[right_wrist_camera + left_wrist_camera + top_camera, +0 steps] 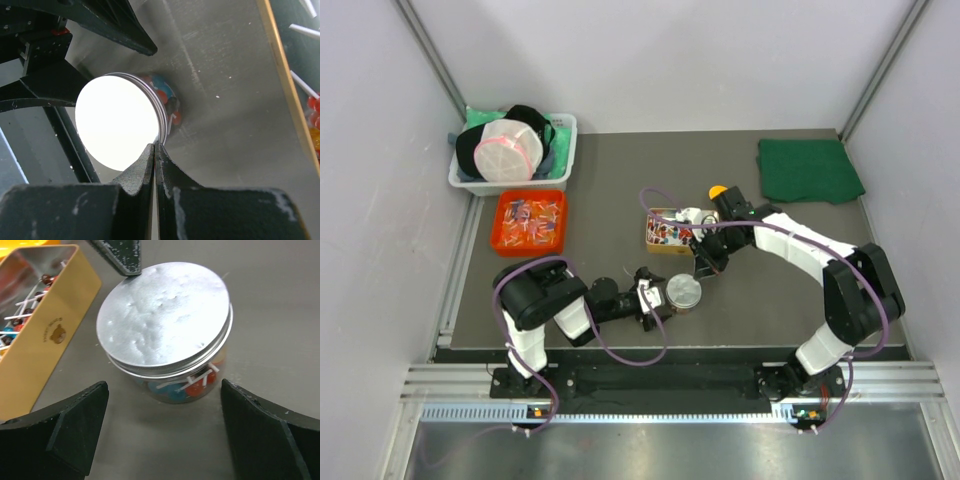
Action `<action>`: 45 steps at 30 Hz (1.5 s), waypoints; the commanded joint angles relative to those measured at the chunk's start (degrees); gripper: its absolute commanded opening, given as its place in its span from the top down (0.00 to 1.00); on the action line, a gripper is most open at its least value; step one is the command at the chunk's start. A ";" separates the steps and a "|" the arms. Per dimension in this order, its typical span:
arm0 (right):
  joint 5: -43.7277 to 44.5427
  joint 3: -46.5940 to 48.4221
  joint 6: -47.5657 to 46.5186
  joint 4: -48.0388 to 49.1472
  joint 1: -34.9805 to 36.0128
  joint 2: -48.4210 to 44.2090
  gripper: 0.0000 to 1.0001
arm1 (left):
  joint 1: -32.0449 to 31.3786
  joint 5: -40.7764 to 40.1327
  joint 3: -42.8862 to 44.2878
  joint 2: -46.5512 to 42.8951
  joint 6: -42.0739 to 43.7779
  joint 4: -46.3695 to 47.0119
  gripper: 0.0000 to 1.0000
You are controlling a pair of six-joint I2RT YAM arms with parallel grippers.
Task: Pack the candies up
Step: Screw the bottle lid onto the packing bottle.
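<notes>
A small clear jar with a silver screw lid [165, 325] stands on the grey table, red and blue candies [192, 385] showing through its wall. My left gripper [165, 410] is open, its fingers [65, 430] wide to either side just short of the jar and touching nothing. My right gripper [155, 147] is shut and empty, its tip resting against the lid's rim [117, 120]. From above, the jar [682, 293] sits between the left gripper [663, 297] and the right gripper [700, 270]. More candies lie in a yellow tin [665, 232] and an orange tray [530, 222].
The yellow tin [45, 340] stands close to the jar's left in the left wrist view. A white basket [515, 150] with fabric items sits at the back left. A folded green cloth [808, 170] lies at the back right, and an orange scoop [718, 191] behind the tin.
</notes>
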 commanded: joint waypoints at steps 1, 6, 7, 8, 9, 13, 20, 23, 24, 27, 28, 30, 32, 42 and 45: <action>-0.53 -1.25 0.40 -2.41 0.62 -0.43 1.00 | 0.06 6.03 -1.56 1.68 -1.03 15.75 0.01; -1.23 -0.72 0.13 -3.38 0.62 0.18 1.00 | 0.06 7.62 -0.77 1.85 -1.73 13.56 0.01; -1.32 -0.81 -0.04 -3.46 0.54 0.19 1.00 | 0.15 7.62 -0.59 1.94 -1.91 13.21 0.01; -1.49 -0.81 -0.04 -3.38 0.53 0.19 1.00 | 0.06 7.53 -0.16 2.03 -1.91 12.77 0.01; -1.76 -0.90 -0.04 -3.38 0.53 0.10 1.00 | 0.06 7.62 0.02 2.12 -2.52 12.24 0.01; -2.20 -0.63 0.49 -3.02 1.06 0.10 1.00 | 0.15 7.71 0.72 2.38 -3.58 11.45 0.01; -2.90 -0.37 0.05 -3.55 1.94 0.71 1.00 | 0.15 7.88 2.66 2.82 -5.94 10.30 0.01; -2.99 -0.37 -0.04 -3.90 2.29 0.63 1.00 | 0.15 9.29 2.49 3.87 -7.00 12.32 0.01; -2.90 -0.54 -0.04 -3.90 2.38 0.54 1.00 | 0.15 10.07 2.31 3.96 -6.92 12.50 0.01; -2.90 -0.72 -0.04 -3.90 2.91 0.36 1.00 | 0.15 10.34 2.05 3.96 -6.92 13.03 0.01; -2.81 -0.72 -0.13 -3.99 2.99 0.36 1.00 | 0.15 10.17 2.05 3.88 -6.92 13.03 0.01; -2.81 -0.46 -0.65 -4.87 3.26 0.36 1.00 | 0.15 9.64 2.13 3.96 -6.39 12.86 0.06; -2.90 -0.11 -1.01 -5.92 3.35 0.36 1.00 | 0.15 8.68 2.31 3.79 -5.95 12.33 0.09; -3.08 0.51 -3.64 -10.40 3.44 0.10 1.00 | 0.15 4.90 2.40 3.79 -3.93 12.68 0.26; -3.69 0.69 -4.08 -11.28 3.44 0.10 1.00 | 0.15 4.20 2.40 3.79 -3.67 12.77 0.27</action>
